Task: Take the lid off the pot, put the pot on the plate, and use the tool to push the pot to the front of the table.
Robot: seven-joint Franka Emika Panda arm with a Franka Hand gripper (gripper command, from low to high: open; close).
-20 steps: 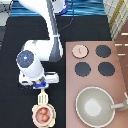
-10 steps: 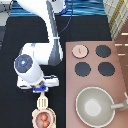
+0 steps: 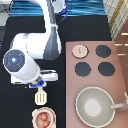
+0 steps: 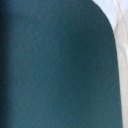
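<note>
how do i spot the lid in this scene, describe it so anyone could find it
Find the pinkish-brown stove on the exterior view's right. The lid lies on its top-left burner spot, far from the gripper above the tool. Unlike the black burners, it is pale pink with a centre knob.

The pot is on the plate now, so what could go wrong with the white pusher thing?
1. The tool sits right under the claw, its head hanging above the pot; an off-centre shove might tip the pot or slide it off the plate.
2. The pot is already near the exterior view's bottom edge of the table, so a hard push could send it over.
</note>
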